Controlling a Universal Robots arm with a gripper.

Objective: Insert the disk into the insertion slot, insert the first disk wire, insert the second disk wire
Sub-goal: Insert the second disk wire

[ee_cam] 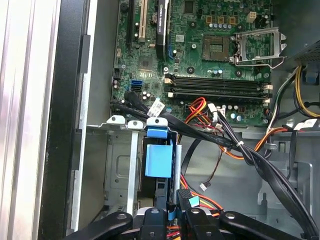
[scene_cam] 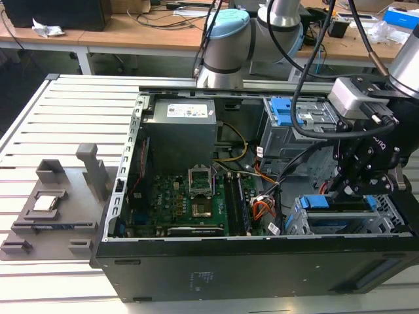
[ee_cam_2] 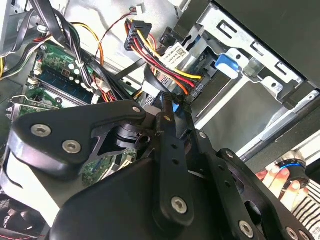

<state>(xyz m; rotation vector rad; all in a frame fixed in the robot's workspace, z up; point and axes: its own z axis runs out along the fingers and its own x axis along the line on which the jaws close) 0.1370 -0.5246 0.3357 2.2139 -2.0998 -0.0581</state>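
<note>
Already the disk [ee_cam: 159,160] sits in the insertion slot [ee_cam: 120,170], the tool [ee_cam: 173,216] above it pinching a black wire [ee_cam_2: 175,106].

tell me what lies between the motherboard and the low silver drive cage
In the exterior view, a tangle of loose cables, black ones plus orange, red and yellow wires, lies between the motherboard and the low silver drive cage.

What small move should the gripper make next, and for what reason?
Probably a short, slow push of the gripper toward the disk, I would judge. The disk already lies in the insertion slot, and a blue-tipped connector sits at the gripper's tip, near the disk's end.
</note>
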